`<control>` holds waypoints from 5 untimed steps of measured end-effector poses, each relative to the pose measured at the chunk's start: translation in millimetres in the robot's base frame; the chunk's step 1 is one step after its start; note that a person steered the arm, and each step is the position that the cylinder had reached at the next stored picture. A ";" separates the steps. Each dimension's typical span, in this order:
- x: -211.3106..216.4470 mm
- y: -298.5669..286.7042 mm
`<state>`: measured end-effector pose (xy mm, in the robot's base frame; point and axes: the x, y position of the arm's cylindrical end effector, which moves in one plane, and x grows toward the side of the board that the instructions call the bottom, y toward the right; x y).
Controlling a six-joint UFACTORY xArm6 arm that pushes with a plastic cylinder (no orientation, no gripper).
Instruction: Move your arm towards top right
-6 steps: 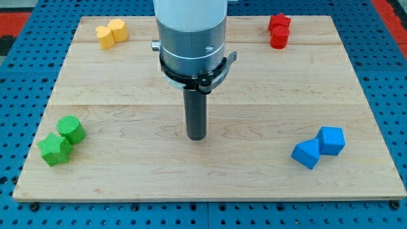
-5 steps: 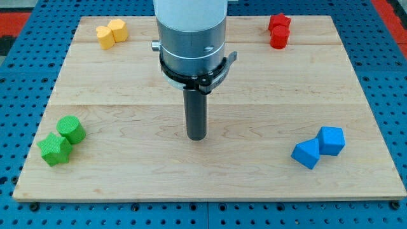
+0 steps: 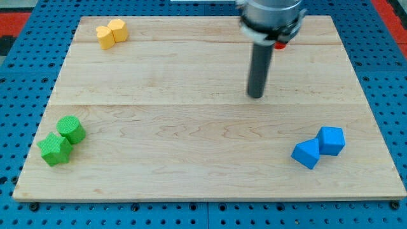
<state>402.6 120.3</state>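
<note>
My tip (image 3: 255, 96) rests on the wooden board (image 3: 191, 127), right of centre in the view's upper half. The arm's body at the view's top hides most of the red blocks (image 3: 280, 43); only a sliver of red shows beside it. Two blue blocks (image 3: 318, 147) lie touching at the view's lower right, well below and right of my tip. Two yellow blocks (image 3: 111, 33) sit at the top left. A green cylinder (image 3: 71, 129) and a green star-shaped block (image 3: 55, 149) sit at the lower left. My tip touches no block.
The board lies on a blue pegboard table (image 3: 19, 95). A red patch (image 3: 389, 9) shows at the view's top right corner.
My tip has moved up and to the right, from the board's centre towards the red blocks. The arm's body now covers most of the red blocks. No block has moved.
</note>
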 end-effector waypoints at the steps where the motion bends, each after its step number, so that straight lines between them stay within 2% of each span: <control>1: -37.9 47.1; 3: -36.6 53.0; 4: -41.2 83.0; 5: -87.5 114.7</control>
